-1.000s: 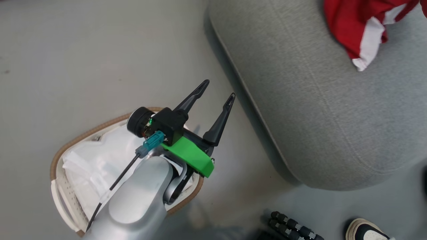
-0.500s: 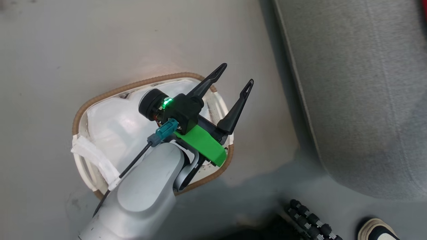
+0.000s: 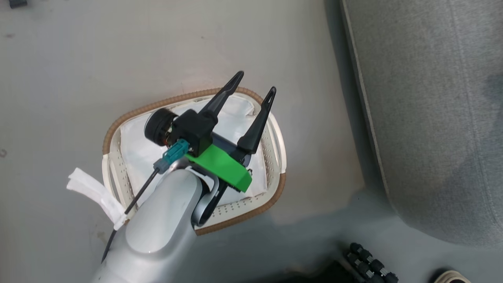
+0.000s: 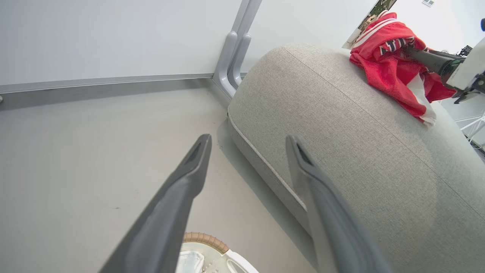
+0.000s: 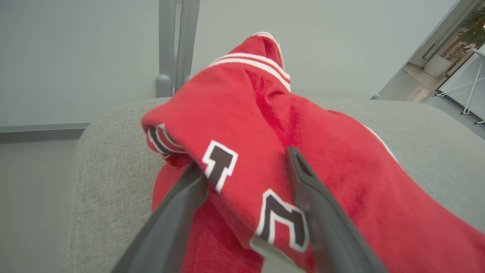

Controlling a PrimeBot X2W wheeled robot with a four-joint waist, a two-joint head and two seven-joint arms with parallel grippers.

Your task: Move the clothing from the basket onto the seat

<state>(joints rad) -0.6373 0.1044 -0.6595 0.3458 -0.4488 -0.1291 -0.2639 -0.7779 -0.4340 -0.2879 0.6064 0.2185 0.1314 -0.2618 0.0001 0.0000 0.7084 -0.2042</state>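
While the left claw hangs above the basket, its two dark fingers stand spread apart with nothing between them. The basket stands on the grey floor, near the seat but clear of it, with a band of floor between the two. The inside of the basket shows the white liner. A loose white strip hangs from the cable on the robot's left arm. At the bottom right of the head view are the toe of a shoe and a black ridged part; what the latter is cannot be told.

In the right wrist view, the right claw is at the clothing, which lies bunched on top of the seat. Its fingers are spread wide. The garment with black-and-white lettering is draped across the gap between them, and the tip of one finger is hidden under its fold. The fingers do not pinch the fabric. Plain red cloth shows beneath the lettered piece.

The left wrist view confirms the position. The red bundle, with white trim at its lower edge, sits on the far end of the seat, well apart from the basket. The right arm reaches into it from the side. Two grey posts rise behind the seat against a pale wall.
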